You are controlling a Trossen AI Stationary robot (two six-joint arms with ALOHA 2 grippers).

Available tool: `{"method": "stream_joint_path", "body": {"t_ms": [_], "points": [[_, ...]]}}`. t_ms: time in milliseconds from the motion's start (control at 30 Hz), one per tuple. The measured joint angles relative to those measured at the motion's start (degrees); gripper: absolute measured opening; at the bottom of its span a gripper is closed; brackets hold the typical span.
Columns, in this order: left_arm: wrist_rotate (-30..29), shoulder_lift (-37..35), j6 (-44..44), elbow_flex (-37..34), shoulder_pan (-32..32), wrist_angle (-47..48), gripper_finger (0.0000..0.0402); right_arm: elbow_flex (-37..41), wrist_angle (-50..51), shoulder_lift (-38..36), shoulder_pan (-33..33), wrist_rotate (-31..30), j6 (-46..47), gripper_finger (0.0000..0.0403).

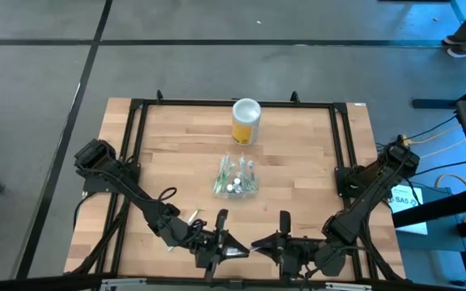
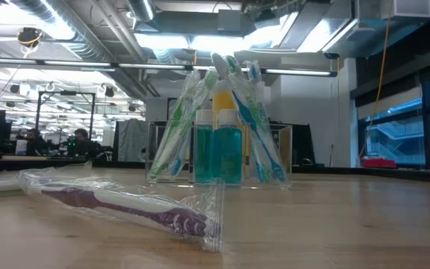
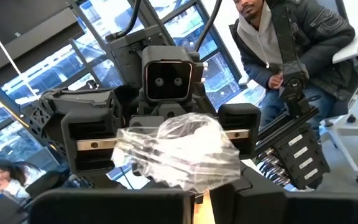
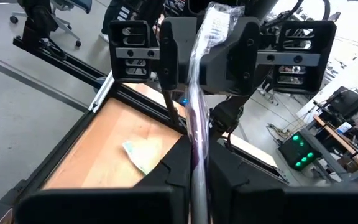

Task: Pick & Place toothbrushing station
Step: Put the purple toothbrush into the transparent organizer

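Partly hidden: wrapped toothbrush (image 4: pixel 199 93) | both hands pinch it

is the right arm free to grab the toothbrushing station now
Probably not yet: the right pincer is shut on a wrapped toothbrush, which the left pincer also grips. Nothing stands between it and the station.

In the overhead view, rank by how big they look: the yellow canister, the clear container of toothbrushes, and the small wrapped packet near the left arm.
1. Clear plastic container of toothbrushes
2. Yellow cylindrical canister with white lid
3. Small wrapped packet
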State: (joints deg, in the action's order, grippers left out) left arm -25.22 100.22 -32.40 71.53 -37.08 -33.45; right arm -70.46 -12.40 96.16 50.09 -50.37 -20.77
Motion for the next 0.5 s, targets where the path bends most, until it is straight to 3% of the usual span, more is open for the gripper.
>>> {"method": "stream_joint_path", "body": {"t_ms": [100, 367, 500], "points": [[-0.7, 0.0, 0.3, 0.0, 0.0, 0.2, 0.0014, 0.0, 0.4, 0.0, -0.1, 0.4, 1.7, 0.0070], [-1.9, -0.1, 1.2, 0.0, -0.4, 0.7, 0.0013, 0.0, 0.4, 0.0, -0.2, -0.5, 3.4, 0.0247], [-6.4, -1.0, 2.1, 0.0, -1.4, 3.4, 0.0013, 0.0, 0.3, 0.0, 0.9, -8.0, 2.3, 0.0315]]}}
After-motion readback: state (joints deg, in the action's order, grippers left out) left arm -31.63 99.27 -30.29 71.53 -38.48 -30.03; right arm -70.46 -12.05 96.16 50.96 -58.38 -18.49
